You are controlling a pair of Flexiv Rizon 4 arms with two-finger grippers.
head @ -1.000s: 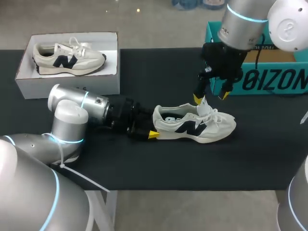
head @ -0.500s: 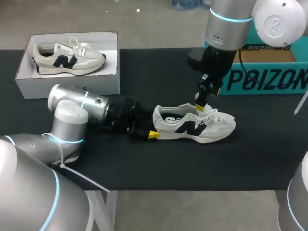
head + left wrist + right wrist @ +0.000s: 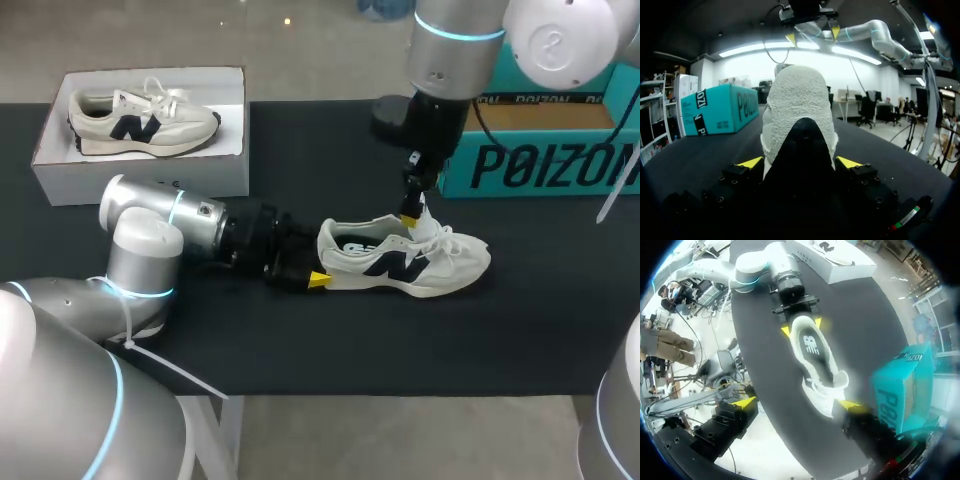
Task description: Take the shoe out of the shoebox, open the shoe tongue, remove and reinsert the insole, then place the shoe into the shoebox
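Jaws of the left gripper (image 3: pixel 799 162) press against both sides of the heel of a cream sneaker (image 3: pixel 405 258), so this gripper has hold of the shoe. The sneaker stands on its sole on the black table (image 3: pixel 300 150), near the middle, heel toward the left arm and toe pointing away from it. Its insole (image 3: pixel 355 245) shows inside the opening. The right gripper (image 3: pixel 796 404) hangs just above the sneaker's raised tongue (image 3: pixel 424 224), its yellow-tipped fingers spread wide and holding nothing; whether a tip touches the tongue cannot be told. A white shoebox (image 3: pixel 140 172) sits at the table's far left corner, with a second matching sneaker (image 3: pixel 140 118) lying inside it. A teal box (image 3: pixel 540 165) stands at the far right.
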